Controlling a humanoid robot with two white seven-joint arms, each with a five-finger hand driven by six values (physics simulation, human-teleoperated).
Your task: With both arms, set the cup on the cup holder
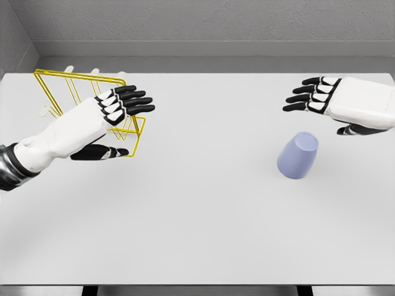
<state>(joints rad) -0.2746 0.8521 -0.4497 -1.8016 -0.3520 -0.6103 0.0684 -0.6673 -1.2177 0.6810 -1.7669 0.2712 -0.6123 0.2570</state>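
A pale blue cup (297,155) stands upside down on the white table (197,228), right of the middle. My right hand (324,111) hovers above and just beyond it, fingers spread toward the left, holding nothing. A yellow wire cup holder (74,92) stands at the far left of the table. My left hand (120,123) floats in front of the holder and covers part of its frame, fingers extended to the right and thumb below, with nothing in its grasp.
A grey wall runs along the back edge of the table. The table's front edge lies near the bottom of the view, with dark legs showing under it.
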